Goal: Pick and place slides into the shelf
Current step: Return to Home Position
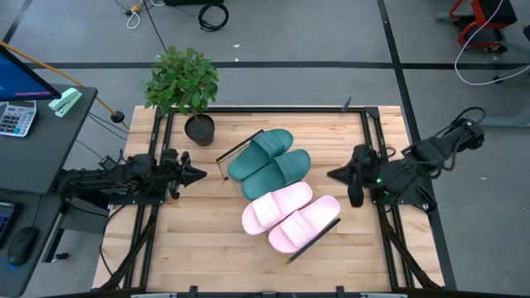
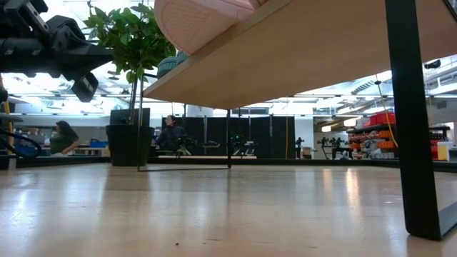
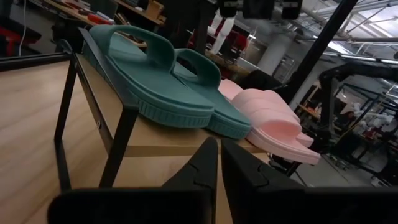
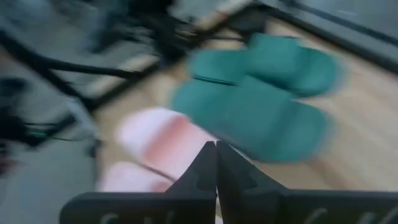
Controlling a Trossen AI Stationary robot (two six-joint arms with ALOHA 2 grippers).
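Note:
The shelf [image 3: 163, 138], a light wood board on thin black end bars [image 1: 240, 147], stands slantwise in the middle of the table. All the slides rest sole-down on it. The teal-green pair [image 1: 270, 157] is at its far-left end and the light pink pair [image 1: 290, 217] at its near-right end. My left gripper [image 1: 201, 174] is shut, left of the teal slides [image 3: 168, 74] and apart from them. My right gripper [image 1: 331, 175] is shut, right of the shelf, and points at the slides [image 4: 249, 106] from a distance. Neither gripper holds anything.
A potted plant [image 1: 184, 83] stands at the table's far left corner, close behind the shelf's far end. Black frame rails [image 1: 153, 207] run along both sides of the table. A desk with a calculator [image 1: 16, 116] is off to the left. People sit in the room beyond [image 2: 170, 132].

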